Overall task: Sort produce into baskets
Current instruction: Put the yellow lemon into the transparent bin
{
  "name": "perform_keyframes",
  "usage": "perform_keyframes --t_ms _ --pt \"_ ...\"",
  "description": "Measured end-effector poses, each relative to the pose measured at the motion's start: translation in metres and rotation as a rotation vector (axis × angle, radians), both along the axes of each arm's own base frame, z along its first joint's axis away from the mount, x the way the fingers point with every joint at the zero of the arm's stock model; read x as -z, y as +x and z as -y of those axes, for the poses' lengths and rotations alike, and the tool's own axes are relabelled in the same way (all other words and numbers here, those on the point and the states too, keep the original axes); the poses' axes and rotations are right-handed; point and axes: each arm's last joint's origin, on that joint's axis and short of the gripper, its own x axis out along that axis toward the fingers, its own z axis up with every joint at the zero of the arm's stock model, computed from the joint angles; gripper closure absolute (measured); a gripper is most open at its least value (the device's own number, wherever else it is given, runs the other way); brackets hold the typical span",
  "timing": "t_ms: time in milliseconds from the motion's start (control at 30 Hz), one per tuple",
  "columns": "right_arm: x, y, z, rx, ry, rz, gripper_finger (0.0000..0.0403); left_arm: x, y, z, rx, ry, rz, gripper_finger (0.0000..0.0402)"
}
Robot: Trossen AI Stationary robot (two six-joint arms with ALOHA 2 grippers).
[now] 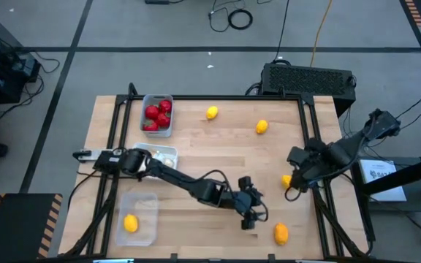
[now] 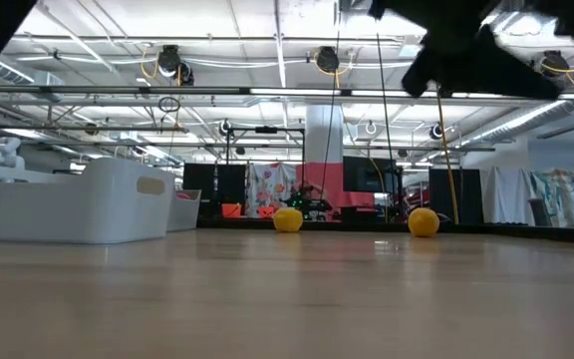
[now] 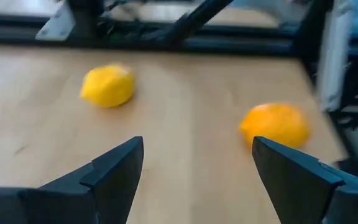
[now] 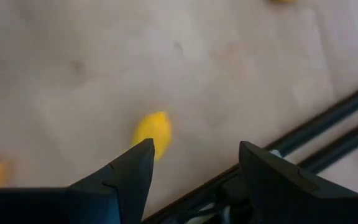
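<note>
Left wrist view: left gripper (image 3: 194, 171) is spread wide, empty; the orange lemon (image 3: 274, 124) sits at 1 o'clock. I'd swing right to centre it before closing. Farther off, right gripper (image 4: 194, 165), also released, hovers over a yellow lemon (image 4: 152, 132).

text: none readable | labels: none | numbers: none

My tabletop (image 1: 218, 168) is pale wood planks in a dark frame. Near its far left corner sits a greyish tray (image 1: 158, 115); a white tray (image 1: 158, 154) lies midway along the left edge and a clear tray (image 1: 137, 218) at the near left corner. Two yellow lemons (image 1: 212, 112) (image 1: 262, 126) lie toward the far edge, another yellow one (image 1: 286, 180) by the right edge, an orange one (image 1: 281, 234) near the near right corner.
</note>
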Motion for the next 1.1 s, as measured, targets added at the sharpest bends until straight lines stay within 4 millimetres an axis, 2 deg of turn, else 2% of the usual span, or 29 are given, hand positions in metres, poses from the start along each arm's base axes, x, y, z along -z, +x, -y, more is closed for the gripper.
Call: perform_keyframes --t_ms 100,233,333,467,633,767,967,1100 --pt "0.031 0.001 0.004 0.004 -0.023 -0.074 0.0177 -0.007 -0.010 -0.011 -0.017 0.040 -0.120 0.0094" --pt "0.069 0.006 0.014 0.006 0.028 -0.133 0.0177 -0.034 -0.036 -0.021 -0.023 0.093 -0.274 0.0094" --pt "0.089 0.009 0.022 0.016 0.072 -0.147 0.0177 -0.050 -0.058 -0.025 -0.068 0.183 -0.385 0.0094" --pt "0.102 0.012 0.031 0.060 0.108 -0.129 0.0176 -0.072 -0.089 -0.030 -0.164 0.307 -0.489 0.0094" --pt "0.105 0.013 0.035 0.094 0.126 -0.130 0.0176 -0.092 -0.125 -0.033 -0.267 0.335 -0.521 0.0094" --pt "0.105 0.020 0.032 0.115 0.173 -0.063 0.0176 -0.097 -0.146 -0.037 -0.327 0.290 -0.478 0.0094" --pt "0.105 0.023 0.028 0.127 0.233 -0.030 0.0176 -0.072 -0.155 -0.040 -0.360 0.266 -0.450 0.0094" --pt "0.114 0.021 0.027 0.131 0.230 -0.029 0.0176 -0.056 -0.156 -0.039 -0.332 0.242 -0.465 0.0094"
